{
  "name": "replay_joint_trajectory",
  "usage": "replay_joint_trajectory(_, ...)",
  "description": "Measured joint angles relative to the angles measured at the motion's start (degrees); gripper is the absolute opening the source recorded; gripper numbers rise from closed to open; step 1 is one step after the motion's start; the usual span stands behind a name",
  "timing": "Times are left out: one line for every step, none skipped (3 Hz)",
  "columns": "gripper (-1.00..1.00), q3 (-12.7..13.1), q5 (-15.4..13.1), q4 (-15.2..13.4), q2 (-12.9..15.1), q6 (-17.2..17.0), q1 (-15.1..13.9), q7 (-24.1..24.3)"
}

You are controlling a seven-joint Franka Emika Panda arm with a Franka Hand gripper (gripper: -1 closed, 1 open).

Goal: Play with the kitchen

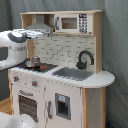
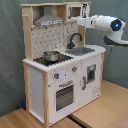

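The kitchen [image 1: 70, 92] [image 2: 35, 85] stands upright in both exterior views, white panels with light wood edges. It has a grey hood [image 1: 39, 25], a small microwave [image 1: 75, 23], a black faucet [image 1: 85, 57] over a grey sink [image 1: 75, 73], knobs and an oven door [image 2: 64, 95]. A small metal pot [image 2: 50, 55] sits on the hob. My white arm reaches in at the height of the top shelf. The gripper [image 2: 80, 21] hangs in front of the microwave in the second exterior view and overlaps the hood [image 1: 42, 33] in the first exterior view.
A grey curtain [image 1: 117, 45] hangs behind the kitchen. It stands on a light wooden surface [image 2: 107, 107] with a seam running across it. A white rounded shape [image 1: 12, 122] fills the first exterior view's lower left corner.
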Motion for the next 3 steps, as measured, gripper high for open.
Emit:
replay_joint_trajectory(1.00, 0.1, 0.0, 0.2, 0.7, 5.2, -3.6, 0.0)
replay_joint_trajectory(1.00, 0.2, 0.0, 0.5, 1.4, 10.6, -7.3, 0.0)
replay_joint_trajectory(1.00, 0.9, 0.0, 1.7, 2.7, 14.9, -11.1, 0.0)
